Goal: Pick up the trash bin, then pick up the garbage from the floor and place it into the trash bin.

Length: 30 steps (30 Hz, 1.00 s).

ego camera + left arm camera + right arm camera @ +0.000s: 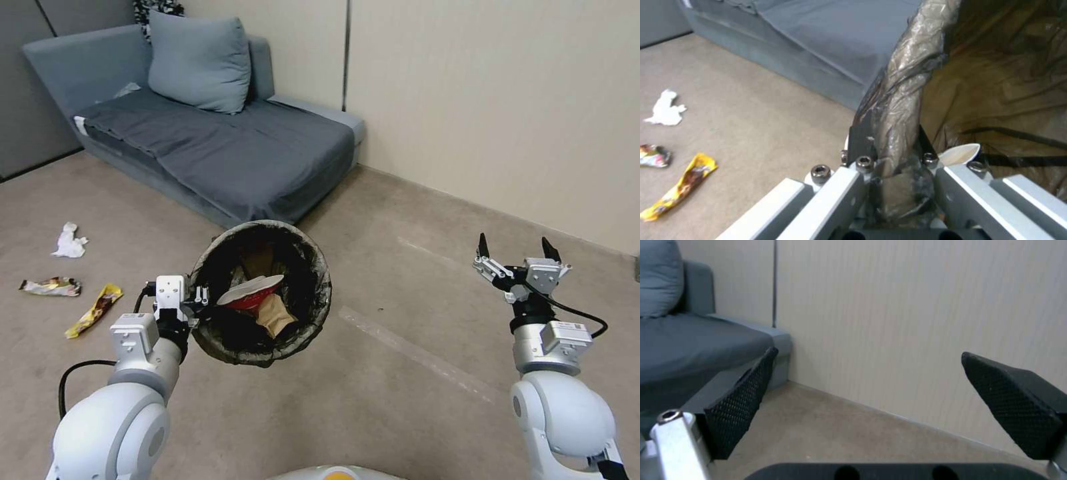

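clamped on the bag-covered rim of the trash bin point(261, 293), my left gripper point(198, 300) carries the whole bin in the air over the floor point(413, 387), and from my wrist i see one finger point(861, 141) outside the rim and the other inside, with the crinkled liner pinched between them. that is my first worry: i judge the plastic film is slick, so the rim could creep out of the pinch, or the liner could slide on the bucket wall and let the bin sag or tip. it hangs from one side only, so any quick swing of my arm would lever it against the pads. a red-and-white carton point(251, 292) and a tan paper bag point(273, 316) already lie inside, and a tilt could spill them back out. my right gripper point(519, 257) waits out to my right, above the carpet, jaws spread wide and holding nothing. farther off to my left lie the yellow wrapper point(93, 310), a colourful wrapper point(51, 287) and a crumpled tissue point(69, 241), well apart from my free claw, so i would have to turn or drive while carrying the bin, which is when a jolt is likeliest. flat, thin wrappers on carpet may also slip from under my pads. beyond them stands the grey sofa point(220, 143), which the bin could knock if i swing wide.
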Available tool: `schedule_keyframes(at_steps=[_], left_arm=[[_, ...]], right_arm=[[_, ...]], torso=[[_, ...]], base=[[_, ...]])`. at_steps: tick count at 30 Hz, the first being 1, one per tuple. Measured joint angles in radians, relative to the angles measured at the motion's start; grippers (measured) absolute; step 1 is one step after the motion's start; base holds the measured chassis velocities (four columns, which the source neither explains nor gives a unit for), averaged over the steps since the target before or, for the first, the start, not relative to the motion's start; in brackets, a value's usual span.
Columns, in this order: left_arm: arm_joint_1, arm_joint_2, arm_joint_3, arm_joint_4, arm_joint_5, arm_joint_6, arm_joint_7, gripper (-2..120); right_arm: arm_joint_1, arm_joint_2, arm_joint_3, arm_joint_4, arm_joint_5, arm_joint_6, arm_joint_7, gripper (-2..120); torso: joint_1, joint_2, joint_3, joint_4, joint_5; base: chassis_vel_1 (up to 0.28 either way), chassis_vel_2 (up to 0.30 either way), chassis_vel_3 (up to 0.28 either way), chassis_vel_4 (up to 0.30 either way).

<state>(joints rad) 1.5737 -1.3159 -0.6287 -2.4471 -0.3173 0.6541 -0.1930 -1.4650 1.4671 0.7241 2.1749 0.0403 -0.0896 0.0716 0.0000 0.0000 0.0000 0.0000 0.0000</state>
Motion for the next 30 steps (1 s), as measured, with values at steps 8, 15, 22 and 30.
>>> schedule_keyframes(at_steps=[8, 15, 22, 30], left_arm=[[0.000, 0.000, 0.004, 0.000, -0.002, 0.002, -0.001, 0], [0.000, 0.001, 0.008, -0.001, 0.000, 0.002, -0.001, 0], [0.000, 0.002, 0.011, -0.002, 0.003, 0.002, -0.001, 0], [-0.001, -0.001, 0.007, -0.002, 0.004, 0.001, -0.001, 0]], right_arm=[[-0.001, 0.000, -0.005, -0.001, -0.002, 0.000, 0.001, 100], [-0.002, 0.000, -0.008, -0.002, -0.004, 0.000, 0.003, 100], [-0.002, -0.001, -0.009, -0.002, -0.004, 0.000, 0.005, 100], [-0.002, -0.001, -0.010, -0.005, -0.004, 0.002, 0.008, 100]], torso=[[0.000, 0.000, 0.000, -0.0001, 0.0000], [0.000, 0.000, 0.000, 0.0002, -0.0001], [0.000, 0.000, 0.000, -0.0001, 0.0000], [0.000, 0.000, 0.000, 0.0001, 0.0000]], base=[[0.067, 0.069, 0.066, 0.057], [0.091, 0.096, 0.090, 0.095], [0.091, 0.092, 0.087, 0.088], [0.102, 0.090, 0.101, 0.094]])
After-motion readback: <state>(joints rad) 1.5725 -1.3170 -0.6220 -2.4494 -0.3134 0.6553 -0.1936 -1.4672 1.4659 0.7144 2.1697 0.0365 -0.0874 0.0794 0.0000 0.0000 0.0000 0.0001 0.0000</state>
